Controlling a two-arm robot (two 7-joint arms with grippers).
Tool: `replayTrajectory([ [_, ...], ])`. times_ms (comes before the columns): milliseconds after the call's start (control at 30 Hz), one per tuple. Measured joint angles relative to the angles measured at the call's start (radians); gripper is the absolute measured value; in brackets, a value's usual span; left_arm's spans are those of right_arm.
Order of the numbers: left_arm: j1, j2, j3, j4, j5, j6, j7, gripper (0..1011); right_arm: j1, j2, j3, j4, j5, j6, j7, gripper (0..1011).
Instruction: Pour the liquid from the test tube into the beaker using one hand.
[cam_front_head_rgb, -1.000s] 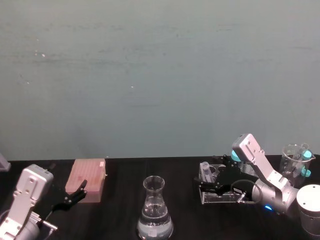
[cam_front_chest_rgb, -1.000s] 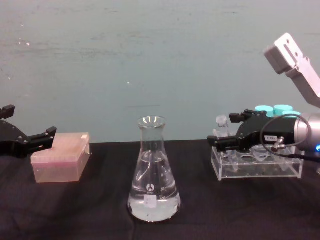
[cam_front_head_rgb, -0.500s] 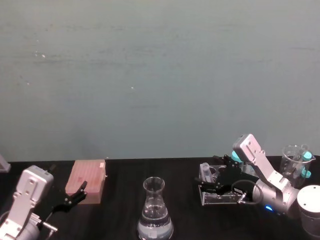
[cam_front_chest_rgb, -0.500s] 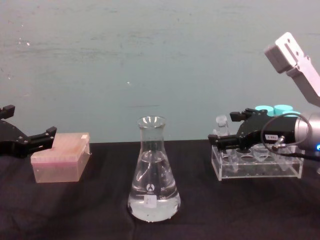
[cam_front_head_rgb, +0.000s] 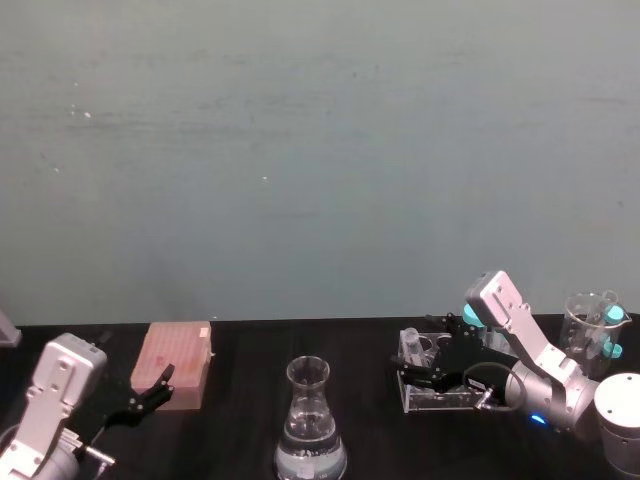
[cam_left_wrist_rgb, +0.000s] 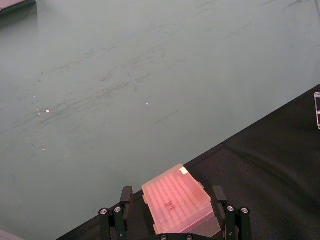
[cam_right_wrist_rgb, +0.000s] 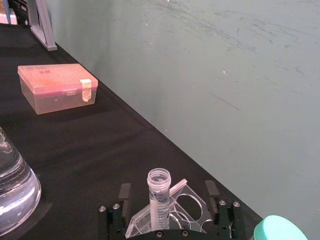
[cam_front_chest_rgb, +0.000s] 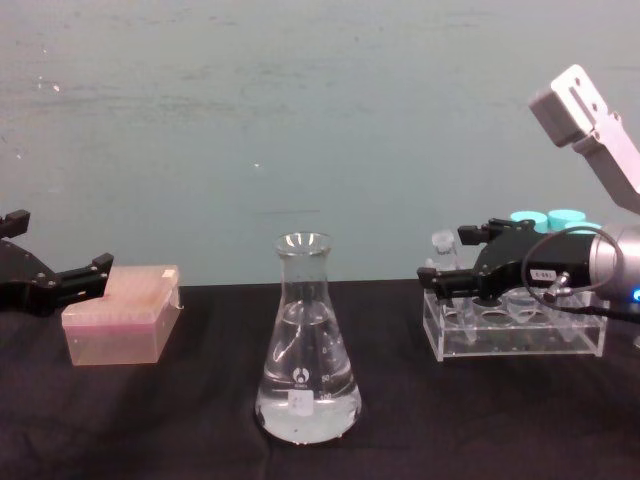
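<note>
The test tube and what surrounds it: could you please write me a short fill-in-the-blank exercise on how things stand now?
1. The test tube stands upright in the clear plastic ___.
2. The right gripper has its fingers ___ on either side of the tube, not gripping it.
3. The beaker holds clear ___ in its wide base.
4. The left gripper, parked at the left, faces the ___ box.

Missing words: rack; open; liquid; pink.
</note>
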Motion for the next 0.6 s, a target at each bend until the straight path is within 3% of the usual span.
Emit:
replayTrajectory([
  [133,0.000,0.000,0.000,0.000,0.000,0.000,0.000,1000,0.000,0.000,0.000,0.000,0.000,0.001,0.000,863],
  [600,0.000,0.000,0.000,0.000,0.000,0.000,0.000,1000,0.000,0.000,0.000,0.000,0.000,0.001,0.000,420],
])
